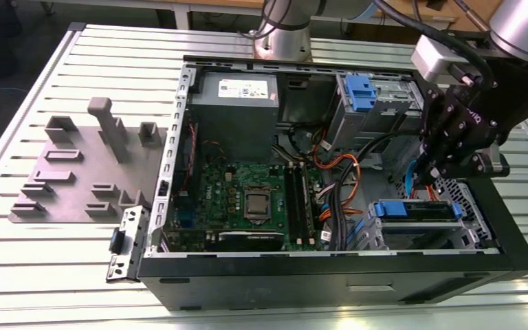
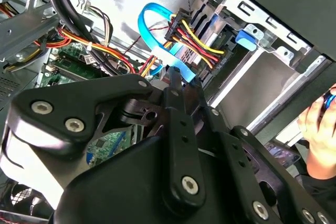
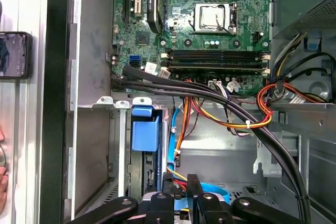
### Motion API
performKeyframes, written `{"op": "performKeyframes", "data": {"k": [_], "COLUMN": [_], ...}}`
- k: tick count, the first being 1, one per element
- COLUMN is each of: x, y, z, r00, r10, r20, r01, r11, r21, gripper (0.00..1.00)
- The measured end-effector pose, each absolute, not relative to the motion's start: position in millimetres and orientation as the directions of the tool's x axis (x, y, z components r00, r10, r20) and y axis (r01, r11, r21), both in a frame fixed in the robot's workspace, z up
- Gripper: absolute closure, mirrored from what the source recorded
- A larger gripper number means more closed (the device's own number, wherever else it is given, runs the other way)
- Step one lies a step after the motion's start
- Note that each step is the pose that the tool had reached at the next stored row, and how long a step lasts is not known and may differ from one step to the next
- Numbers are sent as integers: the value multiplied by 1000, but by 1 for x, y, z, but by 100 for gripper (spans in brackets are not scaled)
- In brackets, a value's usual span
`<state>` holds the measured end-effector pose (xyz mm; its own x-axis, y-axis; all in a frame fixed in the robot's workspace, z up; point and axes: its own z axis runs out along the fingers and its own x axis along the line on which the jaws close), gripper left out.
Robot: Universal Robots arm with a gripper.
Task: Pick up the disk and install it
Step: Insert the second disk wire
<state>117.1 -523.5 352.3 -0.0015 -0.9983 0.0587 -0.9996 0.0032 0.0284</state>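
Pincer (image 3: pixel 181 192) slightly open, seemingly empty, inside computer case (image 1: pixel 337 282), disk (image 1: pixel 417 210) seated in bay beside it

— What is seen of the surfaces?
— A ribbed, pale metal desk (image 1: pixel 25 124) with a dull sheen is shown, and a black computer case (image 1: pixel 337 282) of matt painted sheet metal.

— And inside?
— A glossy green circuit board (image 3: pixel 189 19) is seen, with bare grey steel drive cages (image 1: pixel 429 237), bright blue smooth plastic brackets (image 3: pixel 144 132), and matt black metal gripper links (image 2: pixel 178 129) with shiny screws.
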Motion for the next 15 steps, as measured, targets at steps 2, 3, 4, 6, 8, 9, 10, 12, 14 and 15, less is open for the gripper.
{"op": "performKeyframes", "data": {"k": [2,3,4,6,8,9,10,12,14,15], "x": [117,117,117,117,117,117,117,118,120,120], "y": [-524,-523,-523,-524,-524,-523,-523,-523,-523,-523], "z": [356,357,359,362,362,362,362,363,363,362], "r00": [-2,-2,-2,-2,-2,-2,-2,-3,-5,-6], "r10": [-998,-998,-998,-998,-998,-998,-998,-998,-998,-998], "r20": [59,59,59,59,58,58,58,59,59,59], "r01": [-1000,-1000,-1000,-1000,-1000,-1000,-1000,-1000,-999,-999], "r11": [3,3,3,3,3,3,3,5,7,8], "r21": [28,28,28,29,29,30,30,31,33,33], "gripper": [75,75,75,75,75,75,75,75,75,75]}}
